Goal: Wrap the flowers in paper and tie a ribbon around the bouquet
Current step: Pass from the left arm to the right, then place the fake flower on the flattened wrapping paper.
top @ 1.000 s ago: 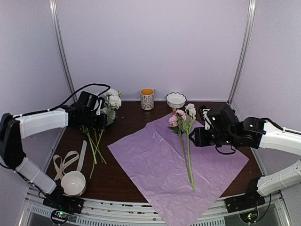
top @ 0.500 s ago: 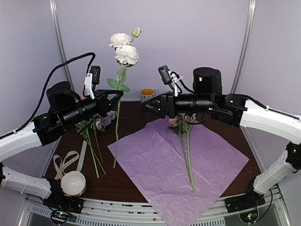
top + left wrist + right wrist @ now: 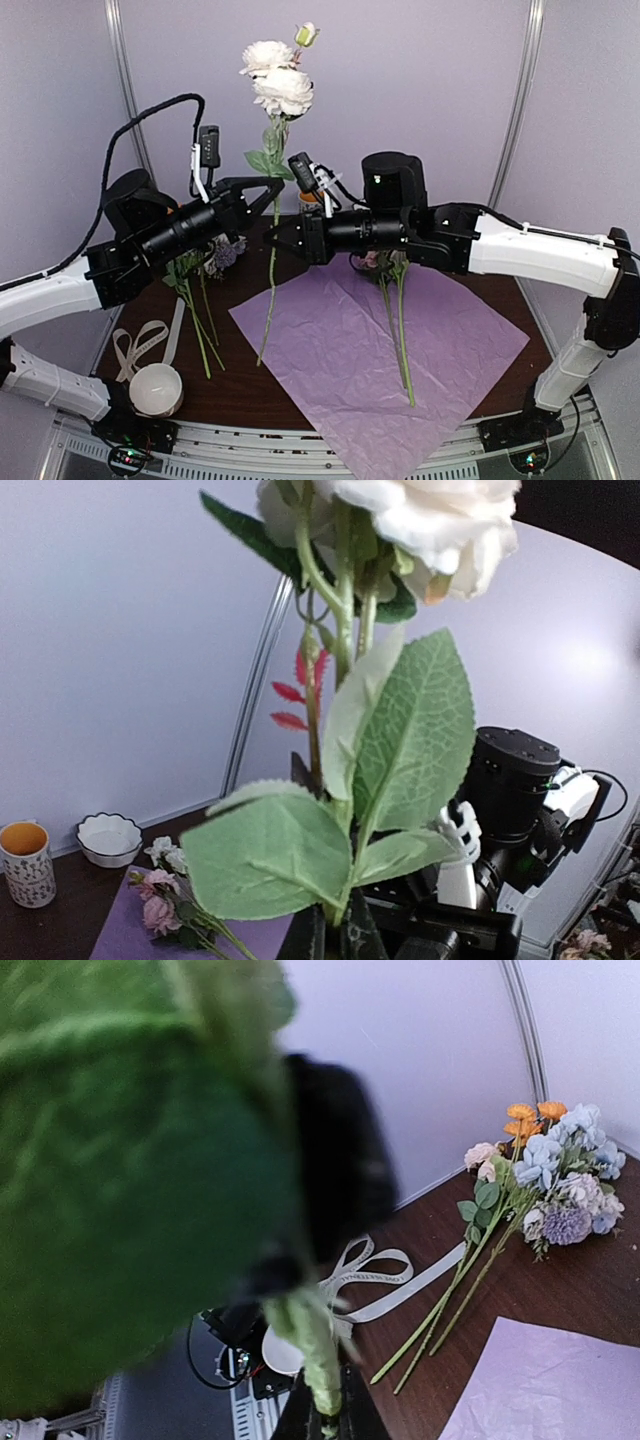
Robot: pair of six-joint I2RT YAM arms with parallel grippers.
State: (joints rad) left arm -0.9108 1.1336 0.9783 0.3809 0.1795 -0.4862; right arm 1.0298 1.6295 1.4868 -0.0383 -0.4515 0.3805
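left wrist: flowers [image 3: 400, 750] in left tool [image 3: 335, 938], mug [image 3: 25, 865], bowl [image 3: 108, 837] | right wrist: ribbon [image 3: 425, 1274]

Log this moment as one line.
left jaws: shut on rose stem, aloft | right jaws: shut on same stem, lower | paper: flat, pink flowers on it | ribbon: untouched

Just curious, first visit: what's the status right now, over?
Left gripper shut on white rose, held upright. Right gripper pinching same stem below. Paper flat, pink flowers on it. Nothing in the way.
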